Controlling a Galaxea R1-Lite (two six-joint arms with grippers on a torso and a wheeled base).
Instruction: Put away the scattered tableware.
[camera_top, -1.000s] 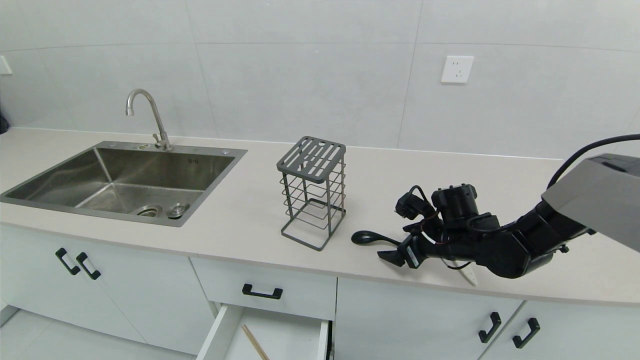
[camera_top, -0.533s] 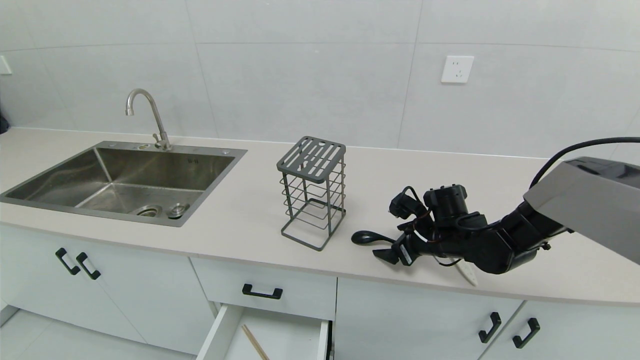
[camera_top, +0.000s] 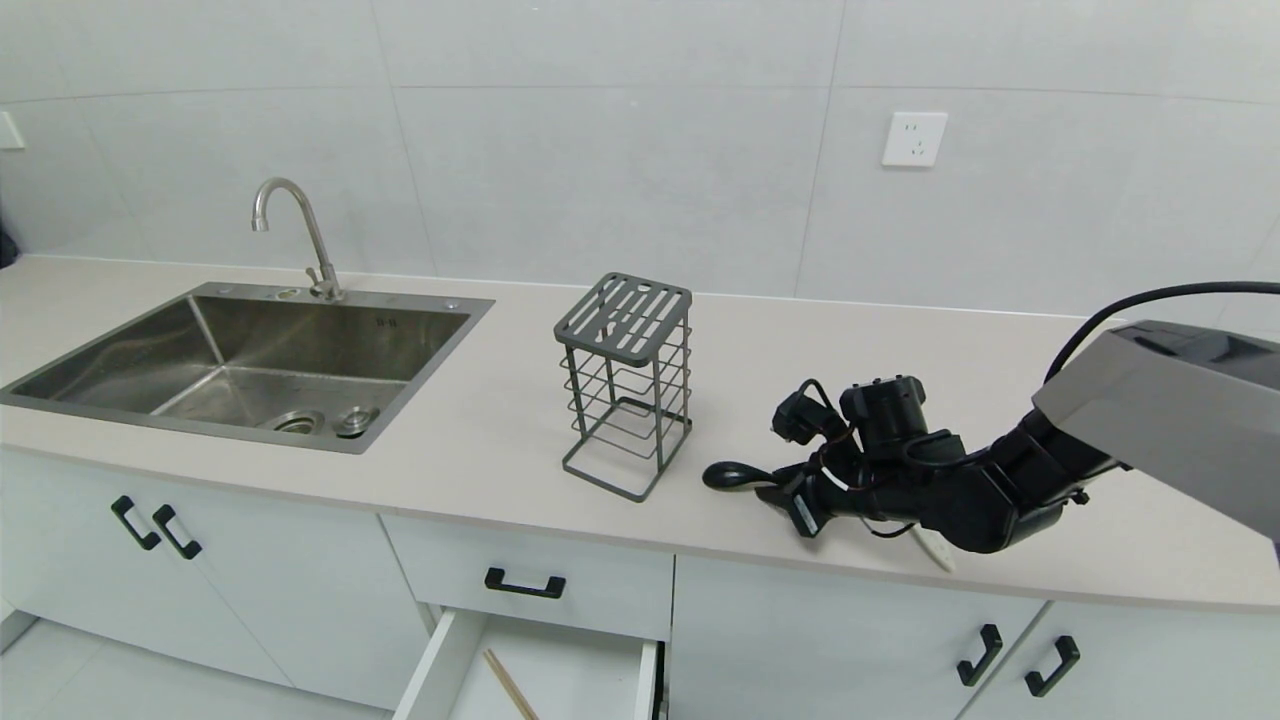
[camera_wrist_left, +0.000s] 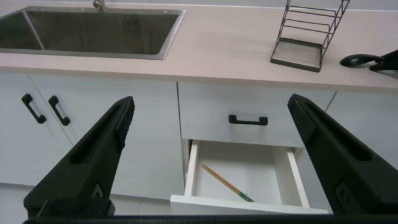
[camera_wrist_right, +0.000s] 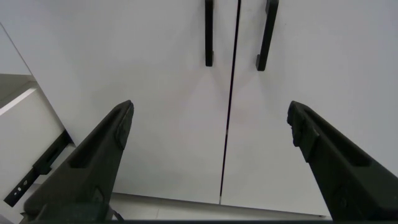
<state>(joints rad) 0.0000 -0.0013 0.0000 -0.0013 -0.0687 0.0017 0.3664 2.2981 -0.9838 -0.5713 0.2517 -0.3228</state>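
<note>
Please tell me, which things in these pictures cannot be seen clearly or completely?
Black spoon: in the head view the right hand covers its handle, so contact cannot be judged.
White utensil: in the head view the right arm hides all but one end; its kind is unclear.
Chopsticks in the drawer: the head view's bottom edge cuts them off.

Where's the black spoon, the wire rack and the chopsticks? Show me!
black spoon (camera_top: 733, 474), head view, on its round bowl.
wire rack (camera_top: 626, 318), head view, on its slotted top plate.
chopsticks (camera_wrist_left: 226, 183), left wrist view, on the middle of the sticks.
</note>
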